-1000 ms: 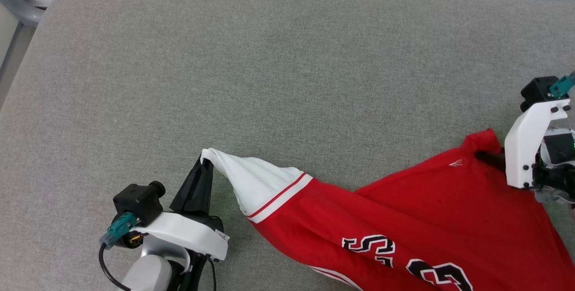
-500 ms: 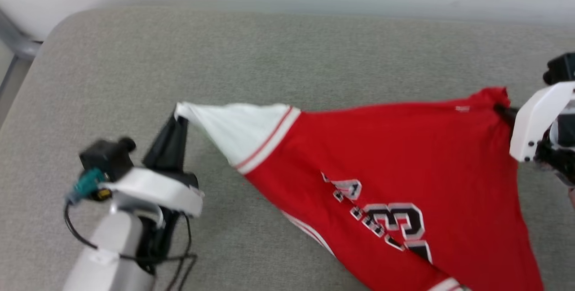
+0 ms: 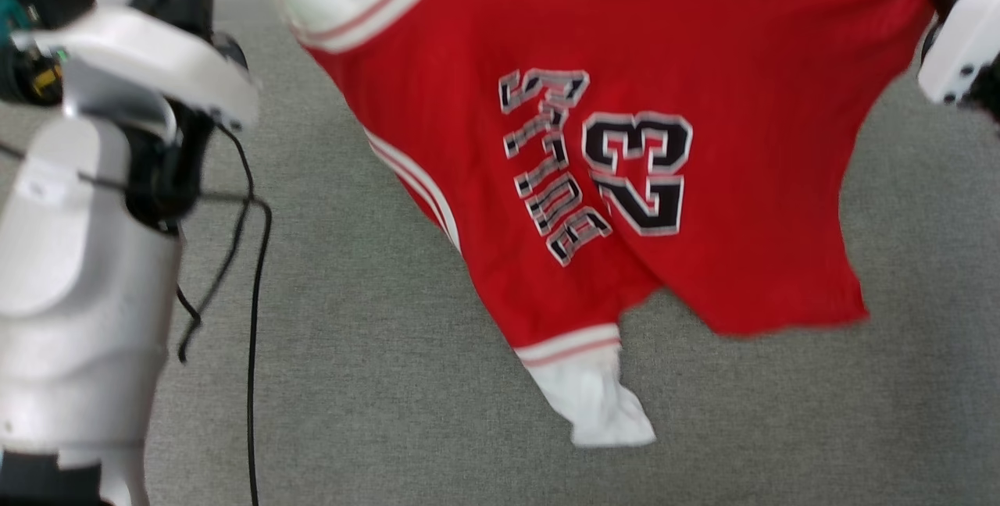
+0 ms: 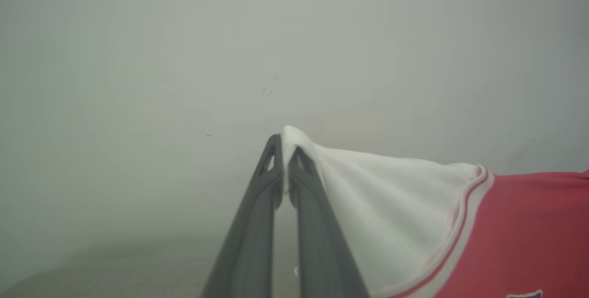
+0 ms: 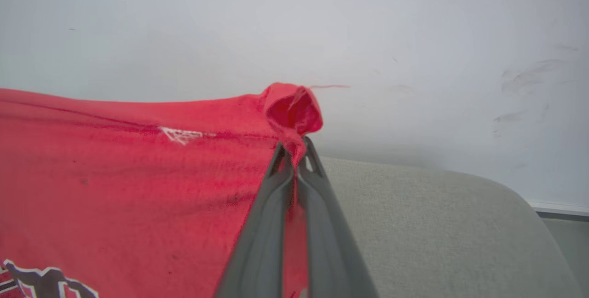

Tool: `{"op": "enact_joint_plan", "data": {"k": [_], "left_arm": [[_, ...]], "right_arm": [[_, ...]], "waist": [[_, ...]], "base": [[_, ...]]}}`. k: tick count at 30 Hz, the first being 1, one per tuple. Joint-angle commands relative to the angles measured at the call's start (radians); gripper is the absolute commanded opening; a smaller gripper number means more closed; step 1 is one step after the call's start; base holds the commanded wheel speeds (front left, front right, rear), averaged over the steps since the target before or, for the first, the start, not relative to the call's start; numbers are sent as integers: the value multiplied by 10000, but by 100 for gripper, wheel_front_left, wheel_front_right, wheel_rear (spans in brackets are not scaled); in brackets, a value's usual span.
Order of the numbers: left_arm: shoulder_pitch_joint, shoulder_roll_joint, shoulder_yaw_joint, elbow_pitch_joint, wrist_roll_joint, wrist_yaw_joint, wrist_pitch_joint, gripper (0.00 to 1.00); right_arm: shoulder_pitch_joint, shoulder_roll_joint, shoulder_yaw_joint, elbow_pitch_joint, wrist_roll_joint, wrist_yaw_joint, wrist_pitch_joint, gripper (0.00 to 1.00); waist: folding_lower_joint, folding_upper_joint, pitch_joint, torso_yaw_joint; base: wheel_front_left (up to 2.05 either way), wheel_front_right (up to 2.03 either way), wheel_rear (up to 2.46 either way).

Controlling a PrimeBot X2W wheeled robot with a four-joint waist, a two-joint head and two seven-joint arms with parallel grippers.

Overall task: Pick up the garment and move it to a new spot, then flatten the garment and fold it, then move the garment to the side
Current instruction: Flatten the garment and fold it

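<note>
The garment (image 3: 648, 45), a red jersey with white sleeves, striped trim and a black 23, hangs in the air above the grey cushion (image 3: 391, 381), stretched between both arms. My left gripper (image 4: 285, 151) is shut on the tip of one white sleeve (image 4: 391, 206). My right gripper (image 5: 294, 148) is shut on a bunched red corner (image 5: 292, 109) of the garment. The other white sleeve (image 3: 598, 400) dangles lowest, near the cushion. In the head view my left arm (image 3: 86, 217) is at the left and my right wrist (image 3: 957, 45) at the upper right.
A black cable (image 3: 254, 318) hangs beside my left forearm. A pale wall (image 5: 322, 22) rises behind the cushion, whose rounded back corner (image 5: 506, 197) lies to the right of my right gripper.
The right gripper has shut on the red corner. Both arms have lifted the garment off the cushion, so it now hangs spread with the number showing. The head camera has also shifted.
</note>
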Motion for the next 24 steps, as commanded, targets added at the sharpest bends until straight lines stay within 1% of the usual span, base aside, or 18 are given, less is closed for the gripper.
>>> {"op": "enact_joint_plan", "data": {"k": [1, 3, 6, 10, 13, 18, 22, 24], "left_arm": [[-396, 108, 58, 260, -33, -25, -16, 0], [-1369, 163, 83, 878, 33, -57, 16, 0], [-2679, 232, 107, 1657, 194, -100, -206, 0], [-4156, 587, 78, 2639, 498, -147, -414, 0], [-5096, 893, 133, 3092, 594, -182, -465, 0], [-6397, 1285, 201, 3491, 719, -172, -536, 0], [-7093, 1363, 87, 3531, 824, -197, -434, 0], [-7253, 1263, 23, 3538, 816, -129, -395, 0]], "right_arm": [[-295, 27, -85, 54, -141, -16, -141, 0], [-955, 33, -282, 121, -332, -16, -273, 0], [-1806, 64, -501, 189, -646, -17, -505, 0], [-2954, 277, -740, 348, -967, -17, -863, 0], [-3838, 368, -896, 466, -1156, -20, -1022, 0], [-5167, 460, -1113, 718, -1484, -22, -1286, 0], [-5920, 588, -1175, 959, -1682, -24, -1473, 0], [-6144, 696, -1088, 1096, -1751, -20, -1549, 0]], "waist": [[-1, 0, 70, -31], [-1, 0, 360, -32], [-1, 0, 776, -14], [-1, 0, 1099, -145], [-1, 0, 1465, -250], [-1, 0, 2193, -319], [-1, 0, 2761, -280], [-1, 0, 3016, -251]], "base": [[0, 0, 0], [0, 0, 0], [0, 0, 0], [0, 0, 0], [0, 0, 0], [0, 0, 0], [0, 0, 0], [0, 0, 0]]}}
